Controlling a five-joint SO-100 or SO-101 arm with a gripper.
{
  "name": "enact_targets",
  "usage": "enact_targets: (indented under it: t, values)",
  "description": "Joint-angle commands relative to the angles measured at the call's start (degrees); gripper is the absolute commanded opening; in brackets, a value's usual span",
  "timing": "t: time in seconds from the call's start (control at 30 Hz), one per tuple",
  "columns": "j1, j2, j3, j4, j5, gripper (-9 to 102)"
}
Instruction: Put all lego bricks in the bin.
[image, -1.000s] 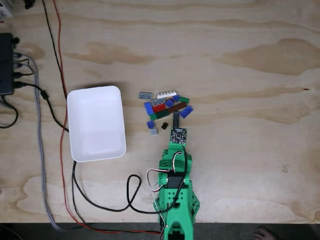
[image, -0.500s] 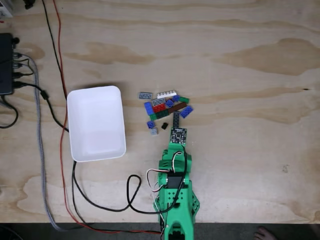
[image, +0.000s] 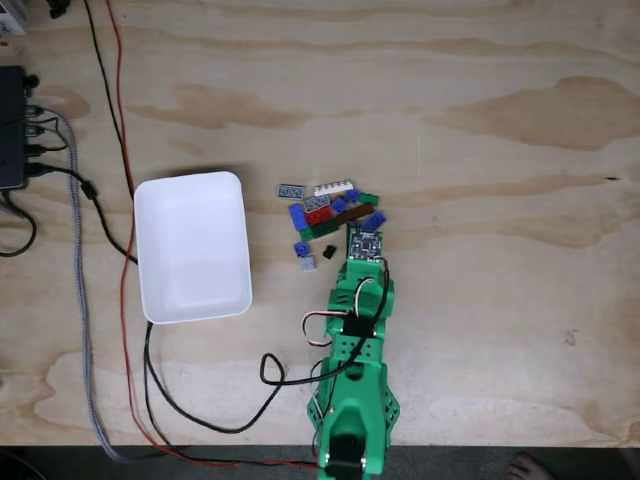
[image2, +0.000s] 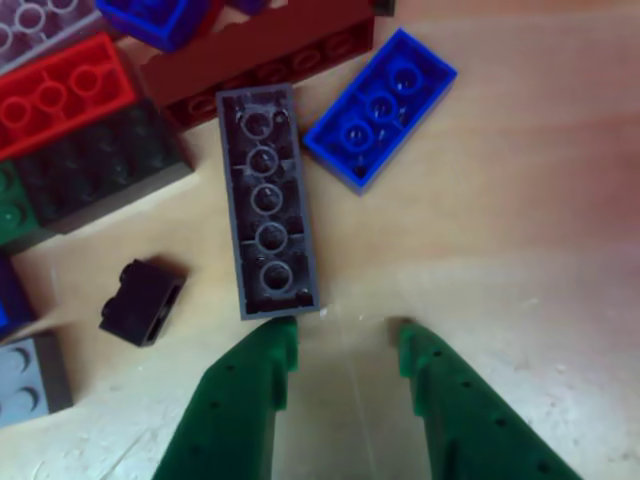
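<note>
The lego bricks (image: 330, 212) sit in a loose cluster on the plywood table (image: 480, 150), just right of the bin (image: 192, 247) in the fixed view, none of them inside it. Up close in the other view, a long dark grey plate (image2: 266, 203) lies underside up, its round sockets showing, running from the pile down toward the camera. Beside it on the right, a blue brick (image2: 381, 107) lies at an angle, its near corner almost touching the plate. Above them stretches a dark red-brown brick (image2: 265, 58), with a red brick (image2: 62, 93) and a dark green one (image2: 95, 165) off to the left. A small black brick (image2: 143, 301) sits alone left of the plate, and a grey brick (image2: 30, 378) peeks in at the left edge.

Now the gripper (image2: 342, 338): its two green fingers (image2: 245, 390) are spread apart with bare wood between them, holding nothing. The left fingertip sits right at the near end of the grey plate, touching or just short of it, hard to call.

In the fixed view the green arm (image: 352, 380) reaches up from the bottom edge, its tip at the cluster's lower right. The white bin looks empty. Black and red cables (image: 115, 120) trail along the left side.
</note>
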Motion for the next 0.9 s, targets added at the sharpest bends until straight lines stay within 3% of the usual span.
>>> enact_targets:
  t: [0.0, 0.23, 0.57, 0.87]
  values:
    - [-0.1, -15.6, -4.7, -12.5, -0.4, 11]
    - [-0.1, -23.0, -7.3, -18.5, -1.6, 15]
    - [-4.1, -10.5, -1.4, -13.6, 0.3, 19]
    - [-2.6, -30.6, -14.1, -21.0, -0.6, 19]
